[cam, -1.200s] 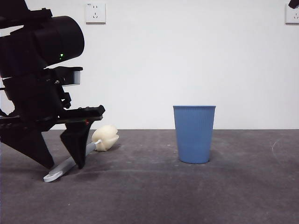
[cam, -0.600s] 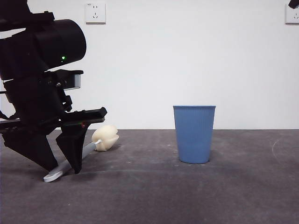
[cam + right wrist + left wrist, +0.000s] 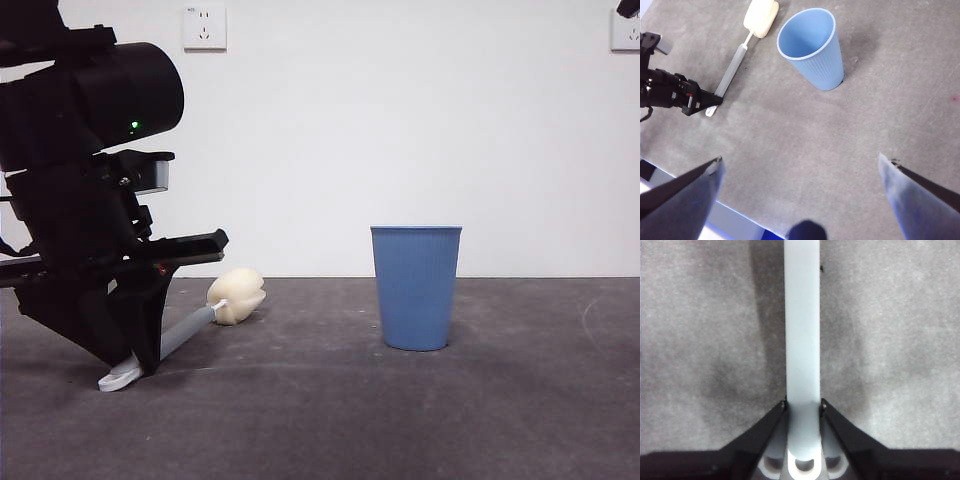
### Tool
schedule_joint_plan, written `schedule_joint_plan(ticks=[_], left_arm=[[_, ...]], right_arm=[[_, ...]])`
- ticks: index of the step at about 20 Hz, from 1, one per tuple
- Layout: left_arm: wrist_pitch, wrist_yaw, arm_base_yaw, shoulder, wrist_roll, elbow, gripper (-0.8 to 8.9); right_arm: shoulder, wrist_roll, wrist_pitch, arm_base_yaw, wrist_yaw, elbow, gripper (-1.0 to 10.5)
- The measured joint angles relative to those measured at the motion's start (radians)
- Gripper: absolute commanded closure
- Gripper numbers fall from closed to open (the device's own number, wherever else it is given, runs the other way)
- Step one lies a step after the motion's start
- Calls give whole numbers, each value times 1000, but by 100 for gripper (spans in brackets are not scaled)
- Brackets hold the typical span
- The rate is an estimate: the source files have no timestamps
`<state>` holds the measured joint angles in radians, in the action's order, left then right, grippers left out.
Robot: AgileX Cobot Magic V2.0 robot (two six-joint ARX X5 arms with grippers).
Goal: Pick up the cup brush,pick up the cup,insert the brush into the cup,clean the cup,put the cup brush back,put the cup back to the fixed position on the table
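Both jaws of the left gripper (image 3: 135, 362) clamp the cup brush (image 3: 188, 328) handle low at frame left; the cup (image 3: 415, 287) stands centre-right; the right gripper (image 3: 800, 167) hangs open.

The left gripper (image 3: 135, 362) is reaching down to the table (image 3: 400, 420) at the left of the front view, its 2 black jaws pressing against both sides of the cup brush (image 3: 802, 340) handle near its looped end. The right gripper (image 3: 800, 170) is hanging high above the table, well apart from the left, with its 2 jaws spread wide and gripping nothing.
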<state>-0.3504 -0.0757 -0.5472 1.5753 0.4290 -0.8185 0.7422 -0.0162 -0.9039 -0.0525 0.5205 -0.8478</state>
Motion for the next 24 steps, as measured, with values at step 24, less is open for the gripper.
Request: schedule_joint_plan(ticks=[24], left_arm=[[-251, 31, 0, -567, -101, 0, 822]], right_arm=[[356, 27, 472, -111, 105, 45, 410]])
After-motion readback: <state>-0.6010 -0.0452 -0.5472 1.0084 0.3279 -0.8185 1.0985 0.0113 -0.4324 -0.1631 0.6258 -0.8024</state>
